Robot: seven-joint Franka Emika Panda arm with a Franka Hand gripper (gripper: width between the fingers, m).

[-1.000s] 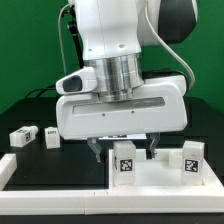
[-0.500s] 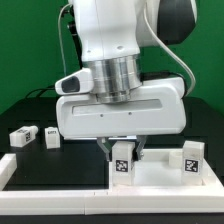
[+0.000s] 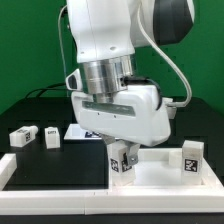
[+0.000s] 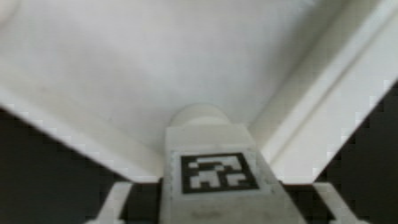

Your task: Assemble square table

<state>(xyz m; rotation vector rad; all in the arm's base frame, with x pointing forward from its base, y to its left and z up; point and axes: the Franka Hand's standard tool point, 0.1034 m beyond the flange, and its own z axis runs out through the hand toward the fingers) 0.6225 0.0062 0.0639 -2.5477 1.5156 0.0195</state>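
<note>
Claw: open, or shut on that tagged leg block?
Shut: the claw pinches the tagged leg block from both sides in the exterior view.

White glossy arm (image 3: 100, 30), ribbed grey wrist collar (image 3: 101, 76), black joint cap (image 3: 178, 12)

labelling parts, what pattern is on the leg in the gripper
White leg with a black-and-white square tag; clearest in the wrist view.

Blocked over the square top (image 3: 165, 180): arm (image 3: 110, 60) overhead, fingers (image 3: 108, 150) clamped on a leg block (image 3: 121, 163). Toward the exterior view's right of the top, second leg block (image 3: 190, 158) standing. Toward the exterior view's left of it, open bench (image 3: 60, 165) up to two more blocks (image 3: 20, 137) (image 3: 52, 136).
</note>
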